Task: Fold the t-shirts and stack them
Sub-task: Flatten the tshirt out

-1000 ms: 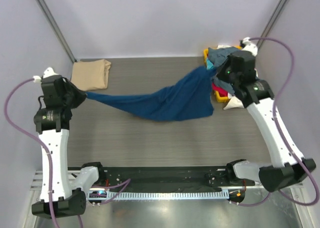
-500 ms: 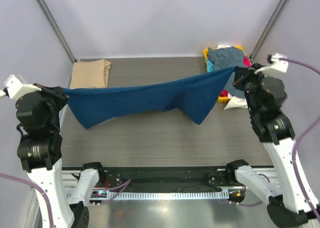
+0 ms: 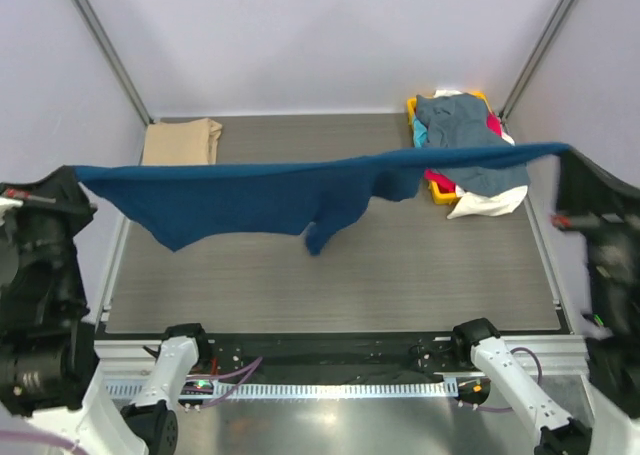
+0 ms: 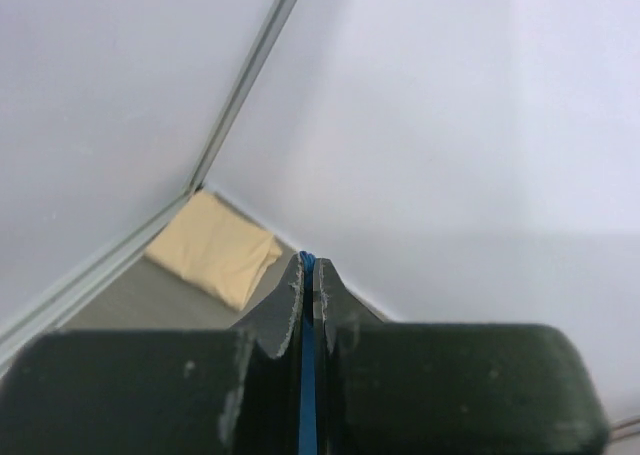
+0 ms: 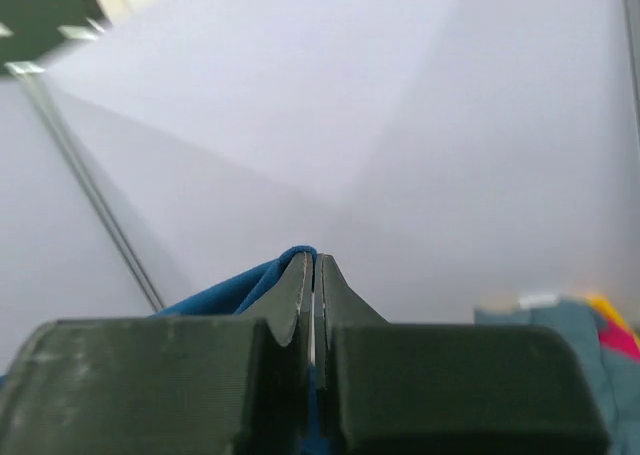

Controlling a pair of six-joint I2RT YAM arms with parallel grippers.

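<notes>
A navy blue t-shirt hangs stretched in the air between my two grippers, high above the table, its lower part drooping in the middle. My left gripper is shut on its left end; a blue strip of cloth shows between the closed fingers. My right gripper is shut on its right end; blue cloth bulges beside the fingertips. A folded tan t-shirt lies at the table's back left, also in the left wrist view. A pile of slate-blue, red, teal and white t-shirts lies at the back right.
A yellow bin holds part of the pile at the back right corner. Grey walls and metal frame posts close in the table. The arm bases sit at the near edge.
Both grippers have risen and moved apart and toward the camera, lifting the navy t-shirt off the table and pulling it taut.
</notes>
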